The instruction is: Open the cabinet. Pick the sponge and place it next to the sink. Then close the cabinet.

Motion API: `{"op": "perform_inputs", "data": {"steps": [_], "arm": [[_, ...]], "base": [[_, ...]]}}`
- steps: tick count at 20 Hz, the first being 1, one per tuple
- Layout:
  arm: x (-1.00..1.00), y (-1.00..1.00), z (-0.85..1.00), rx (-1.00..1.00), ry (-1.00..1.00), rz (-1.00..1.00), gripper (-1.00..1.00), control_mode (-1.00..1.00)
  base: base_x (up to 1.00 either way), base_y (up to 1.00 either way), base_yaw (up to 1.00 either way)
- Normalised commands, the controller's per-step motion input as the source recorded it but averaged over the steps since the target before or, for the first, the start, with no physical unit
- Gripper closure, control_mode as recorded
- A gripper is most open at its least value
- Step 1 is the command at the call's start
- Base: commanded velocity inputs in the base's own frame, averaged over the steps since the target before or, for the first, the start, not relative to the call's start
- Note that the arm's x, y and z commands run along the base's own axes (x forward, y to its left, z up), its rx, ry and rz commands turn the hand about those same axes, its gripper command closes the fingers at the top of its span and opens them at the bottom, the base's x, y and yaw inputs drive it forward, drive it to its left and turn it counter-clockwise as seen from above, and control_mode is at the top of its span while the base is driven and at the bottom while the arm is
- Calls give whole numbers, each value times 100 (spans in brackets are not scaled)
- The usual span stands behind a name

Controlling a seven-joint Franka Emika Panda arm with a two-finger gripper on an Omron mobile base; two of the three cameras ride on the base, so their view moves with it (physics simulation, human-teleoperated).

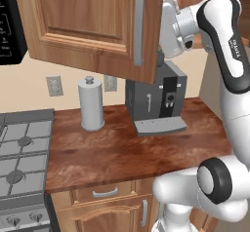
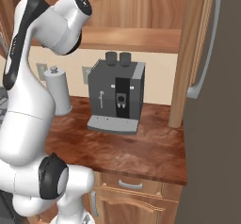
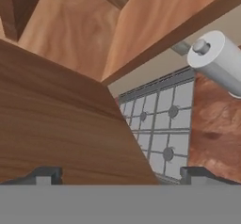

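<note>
Cabinet (image 1: 93,21) door swung out; my end effector (image 3: 120,173) is wide apart, empty, beside it. Door-opening step; next, find sponge inside.

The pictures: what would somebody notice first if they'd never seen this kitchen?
Probably the big white robot arm, reaching up with its claw open by the swung-open cabinet door. Below, a dark coffee machine sits on the brown counter against the wall. A grey paper towel roll stands left of it, next to the stove.
</note>
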Motion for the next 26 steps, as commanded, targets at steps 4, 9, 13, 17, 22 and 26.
{"op": "perform_inputs", "data": {"steps": [4, 9, 13, 17, 22, 26], "arm": [[18, 14, 0, 2, 0, 0, -100, -100], [-1, 12, 1, 11, 2, 0, -100, -100], [-15, 0, 2, 21, 0, 3, -100, -100], [-18, 3, 0, 24, 2, 7, -100, -100], [-32, 35, 0, 7, 11, 6, -100, -100], [-42, 48, 0, 0, 14, 5, -100, -100]], "base": [[0, 0, 0], [0, 0, 0], [0, 0, 0], [0, 0, 0], [0, 0, 0], [0, 0, 0]]}}
